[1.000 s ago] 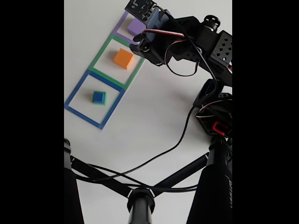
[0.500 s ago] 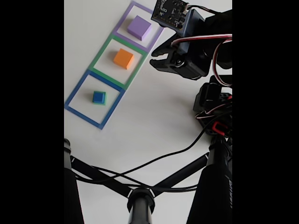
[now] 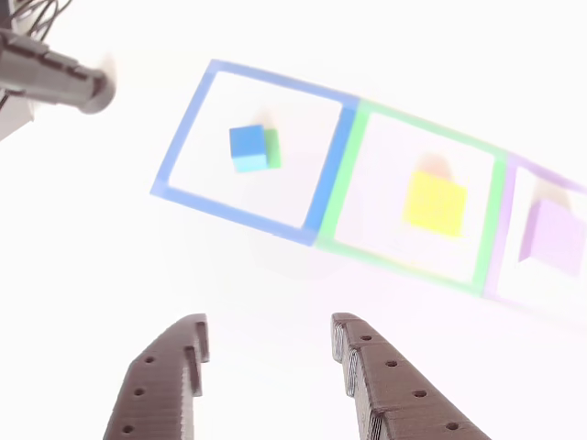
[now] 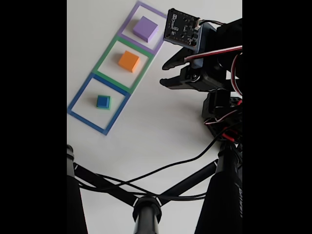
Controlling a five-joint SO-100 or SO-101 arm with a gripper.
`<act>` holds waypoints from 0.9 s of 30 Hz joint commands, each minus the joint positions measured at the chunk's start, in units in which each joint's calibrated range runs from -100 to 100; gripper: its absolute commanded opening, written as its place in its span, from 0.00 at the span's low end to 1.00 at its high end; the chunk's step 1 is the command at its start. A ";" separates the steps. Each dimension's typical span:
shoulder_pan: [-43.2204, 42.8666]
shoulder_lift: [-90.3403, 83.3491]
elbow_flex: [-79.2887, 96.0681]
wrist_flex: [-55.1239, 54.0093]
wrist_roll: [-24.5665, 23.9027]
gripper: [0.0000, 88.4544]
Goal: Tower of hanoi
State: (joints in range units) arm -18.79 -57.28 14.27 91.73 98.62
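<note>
Three tape squares lie in a row on the white table. In the fixed view the purple cube (image 4: 146, 28) sits in the purple square, the orange cube (image 4: 129, 61) in the green square, and a small blue cube (image 4: 102, 101) rests on a green cube (image 4: 108, 103) in the blue square. My gripper (image 4: 164, 73) hovers to the right of the orange cube, open and holding nothing. In the other view its fingertips frame the bottom, with the blue cube (image 3: 247, 148), green cube (image 3: 272, 147), orange cube (image 3: 435, 203) (washed to yellow) and purple cube (image 3: 553, 234) beyond.
Black stand legs (image 4: 146, 204) and a loose black cable (image 4: 165, 165) cross the near part of the table. A black rod (image 3: 55, 71) shows at the other view's top left. The arm's body (image 4: 224, 112) stands at the right.
The gripper has drawn back from the purple cube, moving right and toward the camera. The purple cube stays uncovered in its square. The other cubes have not moved.
</note>
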 commanded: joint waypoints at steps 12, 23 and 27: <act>2.78 -10.18 47.18 -47.77 1.38 0.38; 3.45 -4.69 63.73 -74.89 1.38 0.39; 3.35 0.72 70.18 -91.00 1.38 0.39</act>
State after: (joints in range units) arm -15.35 -60.83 80.68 15.33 100.00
